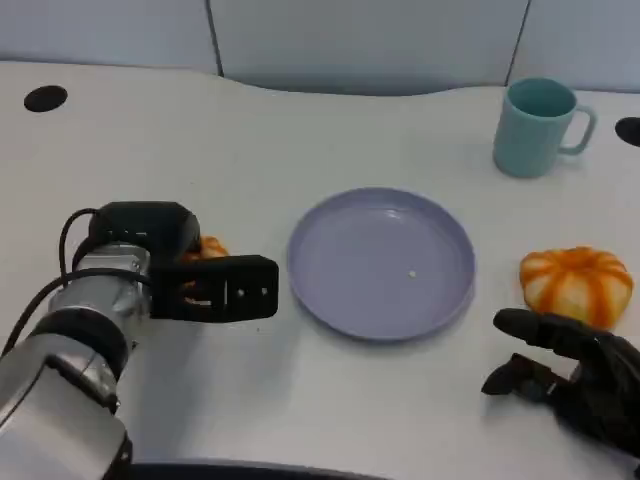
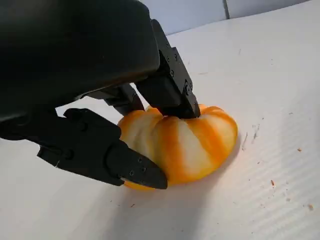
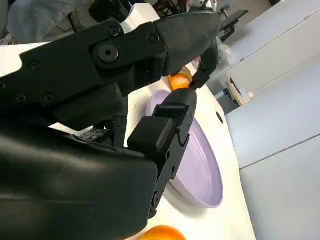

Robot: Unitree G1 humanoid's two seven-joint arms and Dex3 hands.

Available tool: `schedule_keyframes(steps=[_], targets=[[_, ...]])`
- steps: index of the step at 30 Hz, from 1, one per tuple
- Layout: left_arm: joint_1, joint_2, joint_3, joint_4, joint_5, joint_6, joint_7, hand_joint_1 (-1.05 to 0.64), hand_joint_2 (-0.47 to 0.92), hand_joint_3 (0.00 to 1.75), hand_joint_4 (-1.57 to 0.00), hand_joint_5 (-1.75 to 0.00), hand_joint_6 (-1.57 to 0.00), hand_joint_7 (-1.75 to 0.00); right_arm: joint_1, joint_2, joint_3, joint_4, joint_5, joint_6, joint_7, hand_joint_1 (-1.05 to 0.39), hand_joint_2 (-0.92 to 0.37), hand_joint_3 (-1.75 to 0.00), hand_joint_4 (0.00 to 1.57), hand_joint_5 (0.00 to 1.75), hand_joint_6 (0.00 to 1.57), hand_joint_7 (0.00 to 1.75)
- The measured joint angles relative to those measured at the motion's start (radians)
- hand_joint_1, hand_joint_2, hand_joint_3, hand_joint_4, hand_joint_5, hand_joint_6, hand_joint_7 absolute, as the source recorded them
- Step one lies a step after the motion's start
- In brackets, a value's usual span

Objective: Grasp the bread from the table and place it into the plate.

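An orange-and-white striped bread point(image 2: 192, 142) lies on the white table. My left hand point(image 2: 90, 80) is around it but not yet gripping, with fingers point(image 2: 170, 87) pressed on its top and the thumb against its near side. In the head view this bread point(image 1: 211, 247) peeks out behind my left hand point(image 1: 215, 288), left of the empty lavender plate point(image 1: 335, 295). A second striped bread point(image 1: 576, 283) sits right of the plate. My right hand point(image 1: 575, 375) hovers above the table just in front of it, fingers apart and holding nothing. The right wrist view shows my right hand point(image 3: 110, 100), the plate point(image 3: 202, 175) and the near bread point(image 3: 162, 233).
A teal mug point(image 1: 540, 126) stands at the back right, beyond the plate. Two black round holes point(image 1: 45, 98) mark the table's far corners. Bare white table lies between the plate and the front edge.
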Motion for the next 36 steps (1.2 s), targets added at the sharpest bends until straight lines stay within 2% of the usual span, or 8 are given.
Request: schedule_keyframes(steps=[8, 22, 24, 25, 27, 34, 35, 36], targets=[[0.002, -0.002, 0.008, 0.0, -0.007, 0.007, 0.002, -0.34, 0.92, 0.3, -0.65, -0.92, -0.92, 0.0, 0.005, 0.0, 0.001, -0.006, 0.0, 0.0, 0.001, -0.42, -0.92, -0.11, 0.52, 1.18, 0.93, 0.01], [0.026, 0.018, 0.062, -0.001, -0.048, -0.056, 0.073, -0.34, 0.92, 0.2, -0.63, -1.24, -1.01, -0.04, 0.009, 0.0, 0.0, -0.011, 0.0, -0.005, -0.009, -0.42, -0.92, -0.11, 0.53, 1.19, 0.94, 0.02], [0.027, 0.021, 0.074, -0.001, -0.054, -0.066, 0.08, -0.34, 0.92, 0.29, -0.6, -1.13, -0.98, -0.05, 0.01, 0.0, 0.0, -0.013, 0.0, -0.005, -0.009, -0.44, -0.92, -0.09, 0.54, 1.18, 0.95, 0.02], [0.027, 0.023, 0.078, -0.001, -0.055, -0.073, 0.08, -0.34, 0.92, 0.31, -0.58, -1.23, -0.98, -0.15, 0.01, 0.0, 0.0, -0.013, 0.0, -0.005, -0.009, -0.44, -0.92, -0.08, 0.54, 1.18, 0.95, 0.02], [0.027, 0.027, 0.083, -0.001, -0.057, -0.086, 0.081, -0.33, 0.92, 0.32, -0.58, -1.42, -0.71, -0.89, 0.01, 0.0, 0.0, -0.013, 0.0, -0.006, -0.009, -0.44, -0.92, -0.08, 0.54, 1.17, 0.94, 0.02], [0.027, 0.043, 0.097, -0.004, -0.076, -0.153, 0.085, -0.33, 0.92, 0.26, -0.63, -1.32, -0.66, -0.91, 0.007, 0.0, -0.002, -0.007, 0.005, -0.003, -0.009, -0.42, -0.92, -0.08, 0.55, 1.17, 0.95, 0.02], [0.027, 0.044, 0.097, -0.004, -0.076, -0.154, 0.086, -0.26, 0.92, 0.28, -0.69, -1.57, -0.61, -1.38, 0.007, 0.0, -0.002, -0.007, 0.006, -0.002, -0.009, -0.42, -0.92, -0.08, 0.54, 1.16, 0.95, 0.02], [0.027, 0.045, 0.098, -0.004, -0.077, -0.161, 0.086, -0.24, 0.92, 0.29, -0.71, -1.66, -0.58, -1.56, 0.007, 0.0, -0.002, -0.006, 0.01, -0.002, -0.008, -0.42, -0.92, -0.09, 0.55, 1.16, 0.95, 0.02]])
